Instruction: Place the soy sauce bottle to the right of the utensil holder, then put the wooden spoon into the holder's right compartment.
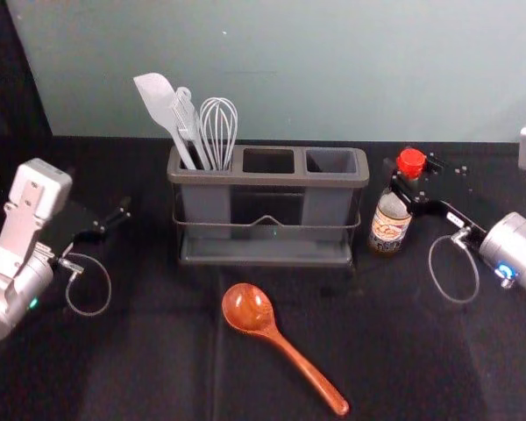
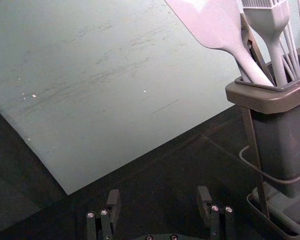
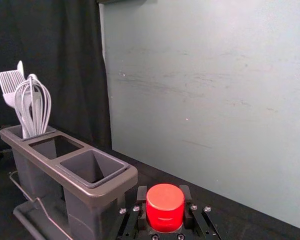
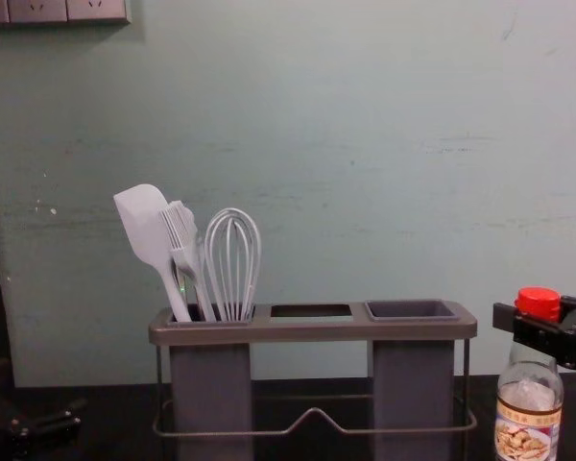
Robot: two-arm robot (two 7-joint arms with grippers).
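Observation:
The soy sauce bottle (image 1: 390,224) is upright just right of the utensil holder (image 1: 267,177), a narrow gap between them. My right gripper (image 1: 409,184) is closed around its top; in the right wrist view, the right gripper (image 3: 163,207) has one finger against each side of the red cap (image 3: 165,205). The chest view shows the bottle's label (image 4: 526,432) facing forward. A wooden spoon (image 1: 248,309) lies in front of the holder, handle slanting toward the front right. My left gripper (image 1: 114,219) is left of the holder; in its wrist view the left gripper (image 2: 159,202) is open and empty.
A white spatula (image 1: 158,95), a brush and a whisk (image 1: 218,127) stand in the holder's left compartment. Its middle (image 1: 268,160) and right (image 1: 330,161) compartments hold nothing visible. A pale wall (image 1: 333,70) rises behind the black-covered table (image 1: 158,368).

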